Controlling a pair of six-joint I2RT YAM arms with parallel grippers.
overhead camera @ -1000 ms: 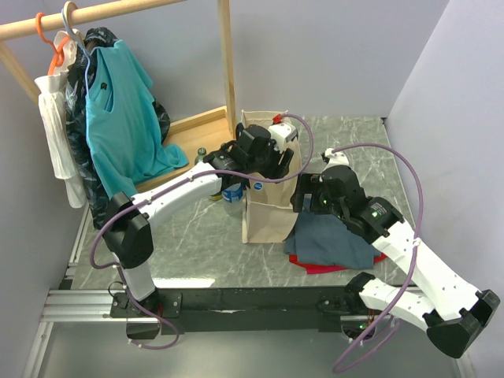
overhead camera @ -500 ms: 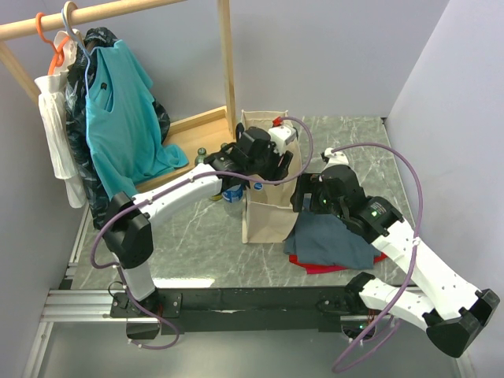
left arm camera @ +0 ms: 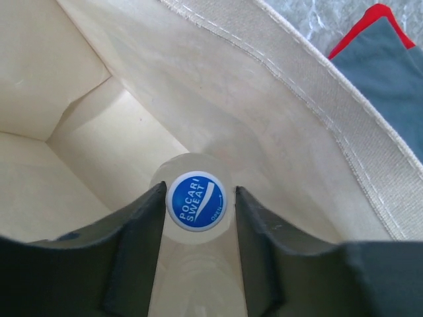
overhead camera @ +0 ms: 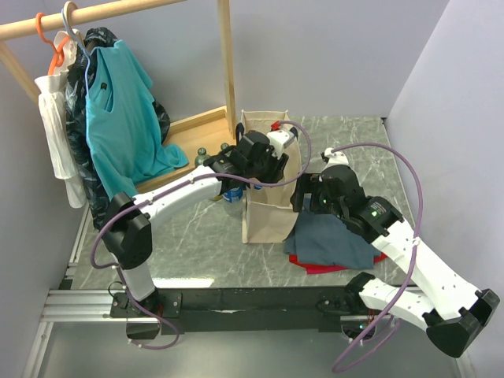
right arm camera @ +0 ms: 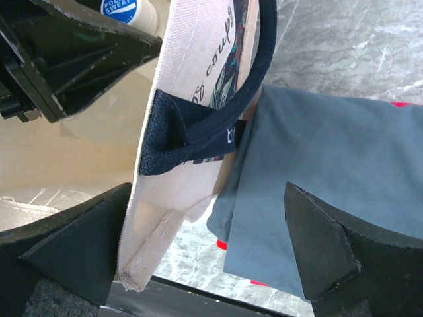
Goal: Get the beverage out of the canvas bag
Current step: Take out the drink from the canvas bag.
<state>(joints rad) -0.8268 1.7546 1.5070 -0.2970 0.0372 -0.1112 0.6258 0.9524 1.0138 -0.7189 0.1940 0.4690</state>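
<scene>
The canvas bag (overhead camera: 266, 214) stands upright mid-table, beige with navy handles (right arm camera: 198, 125). My left gripper (overhead camera: 264, 161) reaches down into its mouth. In the left wrist view its fingers (left arm camera: 142, 231) flank the beverage (left arm camera: 196, 201), a pale bottle with a blue Pocari Sweat cap. The left finger is very close to the cap and a slim gap shows on the right. My right gripper (right arm camera: 205, 244) is wide open astride the bag's right wall, holding nothing. The cap (right arm camera: 120, 8) also shows in the right wrist view.
A folded grey-blue cloth (overhead camera: 331, 240) lies on a red cloth (overhead camera: 315, 266) against the bag's right side. Other bottles (overhead camera: 231, 193) stand left of the bag by a wooden rack base (overhead camera: 189, 134). Clothes (overhead camera: 118, 110) hang from the rack at far left.
The left gripper's jaws have narrowed around the bottle cap and the gripper has shifted slightly inside the bag's mouth. The right arm has not moved.
</scene>
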